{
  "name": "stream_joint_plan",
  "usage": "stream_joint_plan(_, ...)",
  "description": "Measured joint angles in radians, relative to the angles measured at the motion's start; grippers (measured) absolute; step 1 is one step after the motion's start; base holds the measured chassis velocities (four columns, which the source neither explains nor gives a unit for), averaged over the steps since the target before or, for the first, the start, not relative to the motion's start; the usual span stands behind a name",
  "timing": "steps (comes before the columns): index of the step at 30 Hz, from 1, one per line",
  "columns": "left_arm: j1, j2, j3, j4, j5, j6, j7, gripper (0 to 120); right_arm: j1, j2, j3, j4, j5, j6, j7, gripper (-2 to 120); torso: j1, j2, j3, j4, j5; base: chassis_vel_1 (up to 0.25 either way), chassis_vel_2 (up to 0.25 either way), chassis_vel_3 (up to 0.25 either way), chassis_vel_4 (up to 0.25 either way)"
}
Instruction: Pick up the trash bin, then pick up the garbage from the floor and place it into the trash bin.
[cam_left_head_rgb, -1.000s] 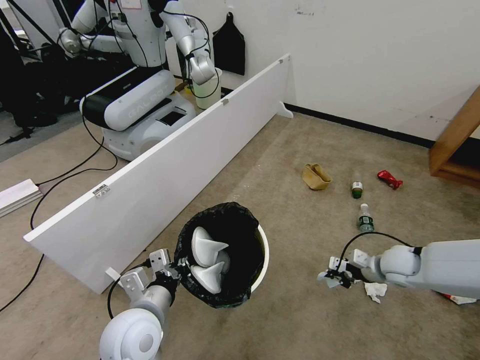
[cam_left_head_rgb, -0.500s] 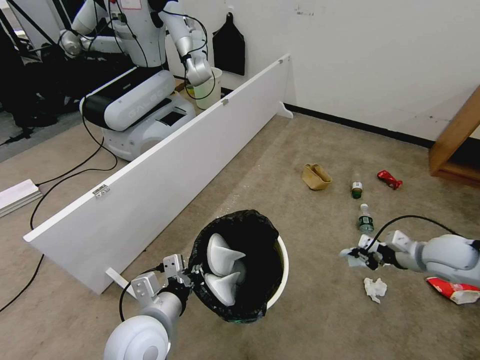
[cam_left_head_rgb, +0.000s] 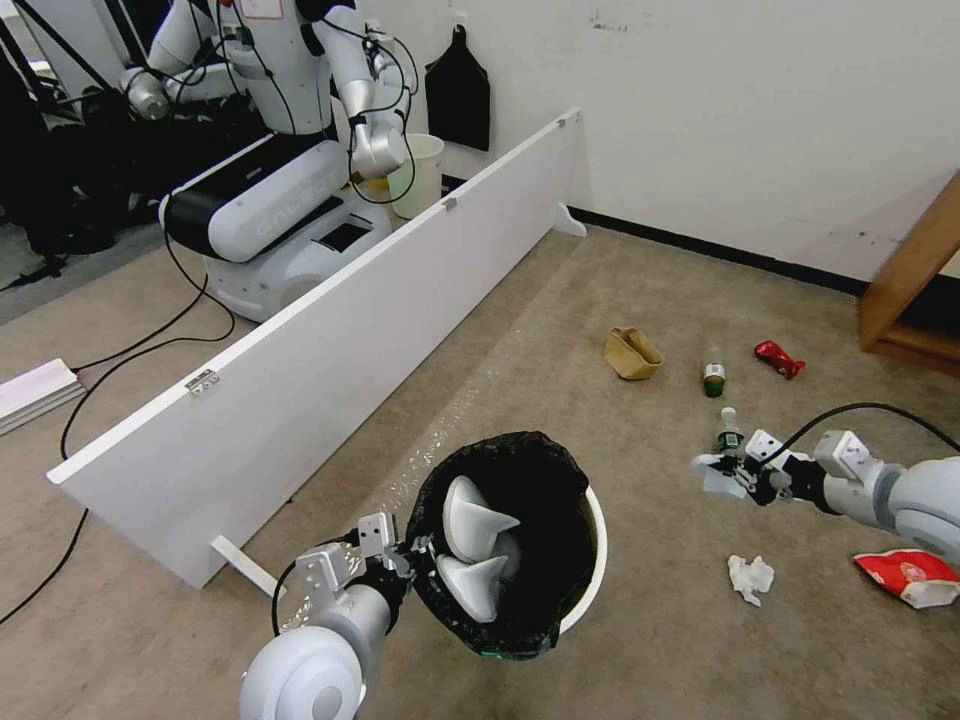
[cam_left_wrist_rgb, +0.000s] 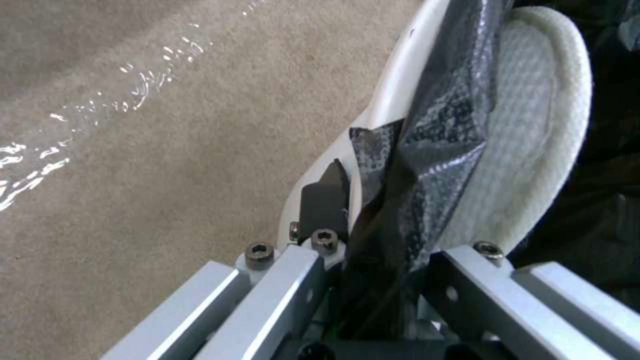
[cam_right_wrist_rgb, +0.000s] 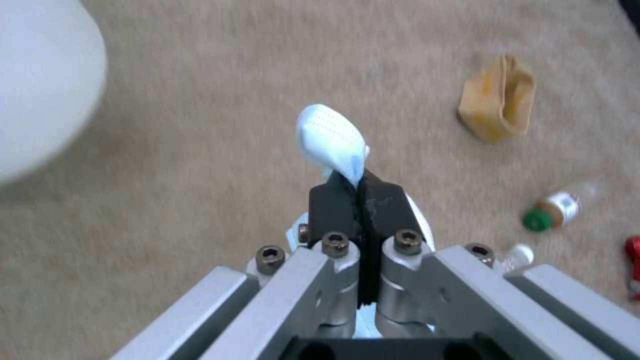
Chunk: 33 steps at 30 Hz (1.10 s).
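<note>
- Right gripper (cam_left_head_rgb: 722, 474), at about four o'clock in my head view, is clamped on a pale blue pleated mask (cam_right_wrist_rgb: 331, 141); from the wrist camera I see the black pads (cam_right_wrist_rgb: 333, 207) pressed together with the mask standing up out of them, so I judge it is carried pinched by one edge to drop cleanly.
- Left gripper (cam_left_wrist_rgb: 373, 225), down at six o'clock, is clenched on the rim of the round white plastic trash bin (cam_left_head_rgb: 592, 545) with its crinkly black liner bag (cam_left_head_rgb: 520, 460); one pad sits outside the white wall and the liner is bunched between the fingers. I hold it there so the bin rides tilted toward me, mouth open for the drop.
- Two white fabric slippers (cam_left_head_rgb: 470, 540) already lie inside the bin, one against the wall just beside my grip.
- Left on the tan carpet: a crumpled white tissue (cam_left_head_rgb: 750, 577) and a red-and-white snack packet (cam_left_head_rgb: 915, 575) at four o'clock, a clear bottle with a green label (cam_left_head_rgb: 728, 436) just beyond the right gripper, a second small bottle (cam_left_head_rgb: 713, 379), a crushed red wrapper (cam_left_head_rgb: 779, 359) and a tan paper bag (cam_left_head_rgb: 631, 353) toward two o'clock.
- Writing: the grey-white second robot (cam_left_head_rgb: 270, 180) at eleven o'clock, behind the long white board (cam_left_head_rgb: 330, 330), carries raised lettering I read as GALBOT. The bottle labels and packet print are too small to read.
</note>
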Motion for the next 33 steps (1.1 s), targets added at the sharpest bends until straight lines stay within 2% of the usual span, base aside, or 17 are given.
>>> stream_joint_plan(4, 0.006, -0.011, -0.01, 0.0, 0.003, 0.001, -0.001, 2, 0.018, -0.006, 0.016, 0.05, 0.016, -0.001, 0.008, 0, 0.0, 0.0, 0.0, 0.0009, -0.0002, 0.0, 0.0, 0.0, 0.0)
stream_joint_plan(14, 0.007, -0.025, -0.024, 0.008, 0.004, 0.002, -0.004, 2, 0.094, -0.031, 0.036, 0.172, 0.067, -0.007, 0.039, 0, 0.0, 0.0, 0.0, 0.0005, -0.0002, 0.0, 0.0, 0.0, 0.0)
stream_joint_plan(16, 0.005, -0.032, -0.027, 0.015, 0.006, 0.002, -0.005, 2, 0.145, -0.036, 0.037, 0.214, 0.084, -0.008, 0.046, 0, 0.0, 0.0, 0.0, 0.0005, -0.0003, 0.0, 0.0, 0.0, 0.0)
stream_joint_plan(33, 0.001, -0.035, -0.037, 0.028, -0.005, 0.007, -0.016, 2, 0.329, -0.052, 0.043, 0.384, 0.167, -0.009, 0.063, 0, 0.0, 0.0, 0.0, 0.0004, -0.0003, 0.0, 0.0, 0.0, 0.0)
